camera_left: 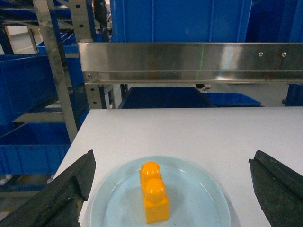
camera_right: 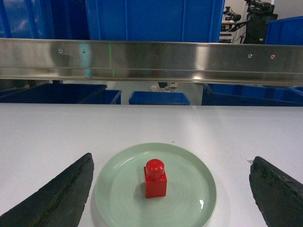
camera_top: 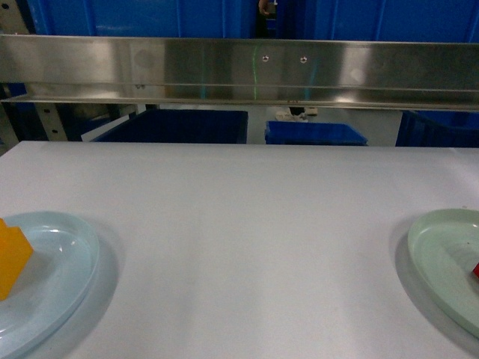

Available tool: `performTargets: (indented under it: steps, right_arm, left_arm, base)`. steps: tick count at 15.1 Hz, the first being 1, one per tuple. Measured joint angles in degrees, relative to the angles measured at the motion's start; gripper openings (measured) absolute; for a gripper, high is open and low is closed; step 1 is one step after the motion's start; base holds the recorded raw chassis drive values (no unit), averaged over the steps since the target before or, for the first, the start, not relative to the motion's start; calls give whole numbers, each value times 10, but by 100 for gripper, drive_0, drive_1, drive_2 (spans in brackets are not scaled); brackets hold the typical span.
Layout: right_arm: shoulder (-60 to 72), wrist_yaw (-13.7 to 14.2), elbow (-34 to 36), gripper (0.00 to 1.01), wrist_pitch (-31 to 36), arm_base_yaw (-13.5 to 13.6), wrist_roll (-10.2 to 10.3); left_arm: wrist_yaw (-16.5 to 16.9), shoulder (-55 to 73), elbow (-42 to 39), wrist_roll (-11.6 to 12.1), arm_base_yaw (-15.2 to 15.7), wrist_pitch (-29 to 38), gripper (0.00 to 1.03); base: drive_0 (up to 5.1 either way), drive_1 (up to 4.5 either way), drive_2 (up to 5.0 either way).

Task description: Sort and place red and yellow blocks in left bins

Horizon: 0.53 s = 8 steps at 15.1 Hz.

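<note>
An orange-yellow block [camera_left: 154,191] with two round studs stands on a pale blue plate [camera_left: 203,198]; in the head view the yellow block [camera_top: 11,258] shows at the left edge. My left gripper [camera_left: 172,158] hangs open above it, fingers wide on either side of the plate. A red one-stud block [camera_right: 155,178] stands on a pale green plate [camera_right: 194,189], with my right gripper [camera_right: 171,160] open around it. In the head view only a sliver of the red block [camera_top: 476,271] shows. Deep blue bins [camera_top: 179,126] sit beyond the table's far edge.
A steel shelf rail [camera_top: 239,71] crosses above the table's far edge, with more blue crates [camera_top: 314,133] behind and below it. A metal rack [camera_left: 57,71] with blue crates stands off the table's left edge. The white tabletop [camera_top: 247,239] lies between the plates.
</note>
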<state>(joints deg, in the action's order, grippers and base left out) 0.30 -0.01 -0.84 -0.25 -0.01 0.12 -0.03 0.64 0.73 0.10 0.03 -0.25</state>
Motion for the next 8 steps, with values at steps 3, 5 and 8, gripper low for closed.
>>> performTargets:
  steps: [3,5,8]
  right_arm:
    - [0,0,0,98,0,0,0]
    - [0,0,0,98,0,0,0]
    - [0,0,0,98,0,0,0]
  left_arm:
    - [0,0,0,0,0,0,98]
    - [0,0,0,0,0,0,98]
    - [0,0,0,0,0,0,98]
  base:
    - [0,0,0]
    - [0,0,0]
    - [0,0,0]
